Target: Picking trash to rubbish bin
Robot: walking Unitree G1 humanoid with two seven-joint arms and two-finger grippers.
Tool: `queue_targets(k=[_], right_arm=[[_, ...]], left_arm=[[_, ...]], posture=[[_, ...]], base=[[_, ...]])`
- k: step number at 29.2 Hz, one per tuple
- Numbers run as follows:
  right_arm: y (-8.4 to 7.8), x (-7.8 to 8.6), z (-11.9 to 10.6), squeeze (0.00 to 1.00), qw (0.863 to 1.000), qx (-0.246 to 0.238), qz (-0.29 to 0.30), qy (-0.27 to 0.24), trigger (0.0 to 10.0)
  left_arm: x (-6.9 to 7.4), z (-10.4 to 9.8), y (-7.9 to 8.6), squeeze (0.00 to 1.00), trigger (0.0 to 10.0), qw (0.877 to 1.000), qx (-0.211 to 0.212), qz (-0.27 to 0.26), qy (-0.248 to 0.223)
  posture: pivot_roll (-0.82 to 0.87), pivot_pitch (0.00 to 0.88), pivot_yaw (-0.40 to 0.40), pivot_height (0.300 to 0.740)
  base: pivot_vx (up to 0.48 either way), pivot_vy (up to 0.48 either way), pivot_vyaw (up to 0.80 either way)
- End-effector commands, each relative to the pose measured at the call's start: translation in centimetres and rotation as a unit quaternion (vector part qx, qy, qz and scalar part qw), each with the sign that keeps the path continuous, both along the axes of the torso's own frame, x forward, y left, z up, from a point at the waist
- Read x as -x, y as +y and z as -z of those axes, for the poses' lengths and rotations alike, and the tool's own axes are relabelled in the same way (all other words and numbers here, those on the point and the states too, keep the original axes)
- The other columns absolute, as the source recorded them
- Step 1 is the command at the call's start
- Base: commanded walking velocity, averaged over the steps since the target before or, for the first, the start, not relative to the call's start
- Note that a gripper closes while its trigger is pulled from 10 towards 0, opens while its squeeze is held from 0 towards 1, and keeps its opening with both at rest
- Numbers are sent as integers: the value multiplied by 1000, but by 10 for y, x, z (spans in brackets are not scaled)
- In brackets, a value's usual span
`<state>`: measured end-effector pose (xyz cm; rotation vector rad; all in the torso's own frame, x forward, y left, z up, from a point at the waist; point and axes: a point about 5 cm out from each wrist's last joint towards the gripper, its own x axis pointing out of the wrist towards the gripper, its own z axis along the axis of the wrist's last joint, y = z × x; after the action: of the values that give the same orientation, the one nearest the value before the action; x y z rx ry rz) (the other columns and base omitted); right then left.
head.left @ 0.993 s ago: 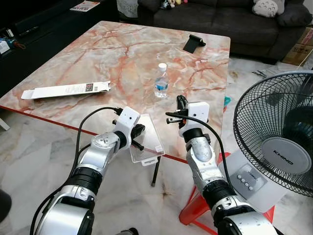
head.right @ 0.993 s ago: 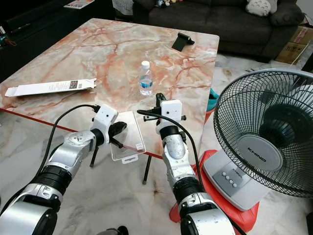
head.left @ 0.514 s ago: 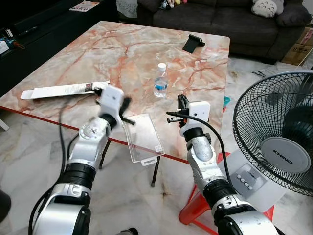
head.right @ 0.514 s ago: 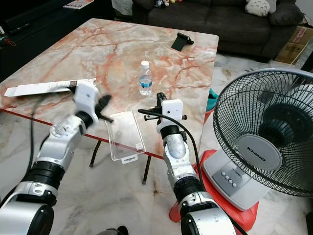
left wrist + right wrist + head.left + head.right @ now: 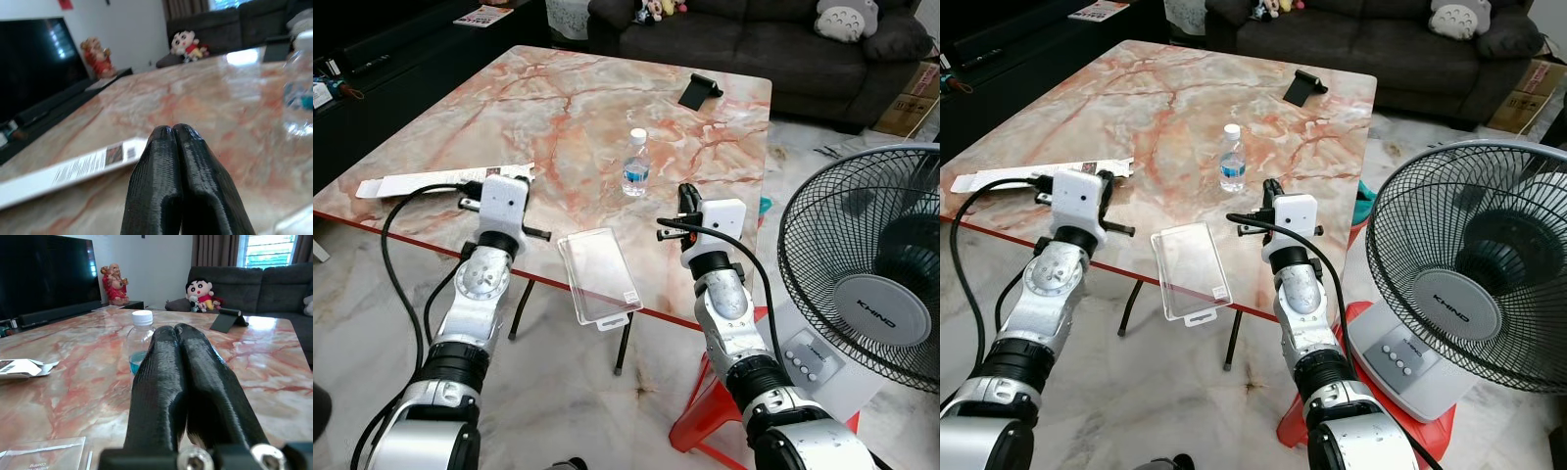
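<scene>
While both my arms reach forward over the near edge of the pink-veined marble worktop (image 5: 558, 108), my left gripper (image 5: 178, 142) has its jaws pressed together on nothing, poised at the near left part of the slab, and my right gripper (image 5: 178, 345) likewise has its jaws pressed together and empty, near the right side. Between the two, a clear flat plastic package (image 5: 599, 277) lies on the worktop with its near end jutting past the edge. Just beyond my left gripper lies a long white flattened cardboard box with printed labels (image 5: 431, 182), along the left edge. Farther in, ahead of my right gripper, a small clear plastic water bottle with a white cap and blue label (image 5: 635, 163) stands upright. Near the far right corner sits a black angled stand (image 5: 701, 88). Off to my right on a red stool stands a black-caged electric fan (image 5: 876, 279), and a dark grey sofa (image 5: 744, 34) lies past the worktop.
</scene>
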<state>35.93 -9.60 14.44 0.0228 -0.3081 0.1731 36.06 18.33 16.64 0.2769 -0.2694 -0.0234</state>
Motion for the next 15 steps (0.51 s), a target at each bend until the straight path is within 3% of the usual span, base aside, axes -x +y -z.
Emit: queue_targets(k=[1, 15], right_arm=[[-2, 0, -4, 0, 1000, -5, -1, -10, 10000], [-2, 1, -3, 0, 1000, -3, -1, -12, 10000]], left_arm=[[1, 1, 4, 0, 10000, 1000, -4, -10, -8], [-3, -2, 1, 0, 10000, 1000, 5, -11, -21]], posture=[[45, 28, -12, 740], [25, 11, -7, 740]], base=[[0, 0, 0], [0, 0, 0]])
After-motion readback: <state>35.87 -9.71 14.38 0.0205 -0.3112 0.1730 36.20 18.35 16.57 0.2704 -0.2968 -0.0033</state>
